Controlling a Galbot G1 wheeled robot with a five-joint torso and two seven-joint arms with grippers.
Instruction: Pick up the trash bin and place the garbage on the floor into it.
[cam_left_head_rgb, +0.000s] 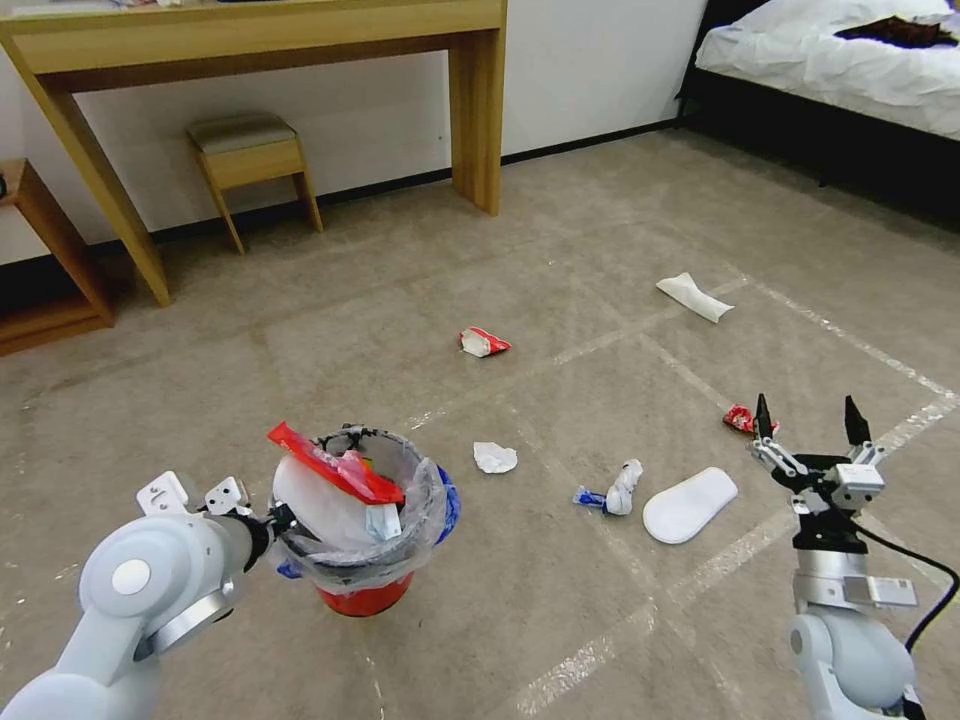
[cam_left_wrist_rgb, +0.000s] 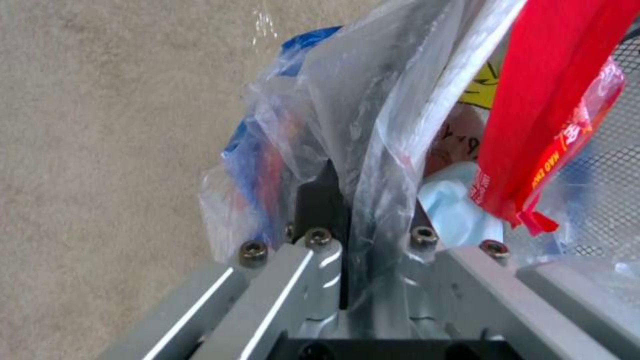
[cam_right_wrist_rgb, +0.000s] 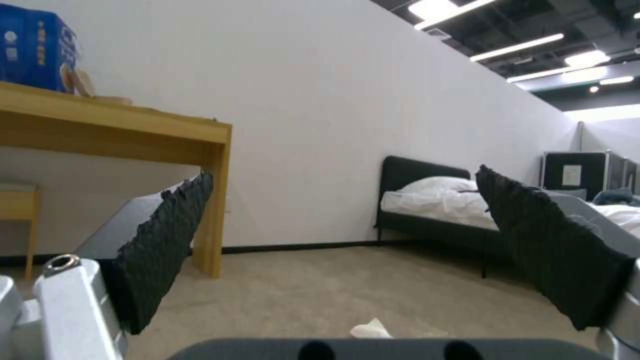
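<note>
Above the carpet (cam_left_head_rgb: 560, 250), left fingers (cam_left_wrist_rgb: 320, 200) pinch the red, bag-lined trash bin (cam_left_head_rgb: 365, 597), stuffed with wrappers; right fingers (cam_left_head_rgb: 850, 420) spread.

open carpet (cam_left_head_rgb: 600, 600), scattered litter (cam_left_head_rgb: 689, 504) ahead

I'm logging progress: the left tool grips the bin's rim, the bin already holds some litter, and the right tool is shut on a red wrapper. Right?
Not quite. The head view shows the right tool open and empty, held above the floor. The rest holds: the left tool grips the trash bin at its rim, and litter lies inside.
</note>
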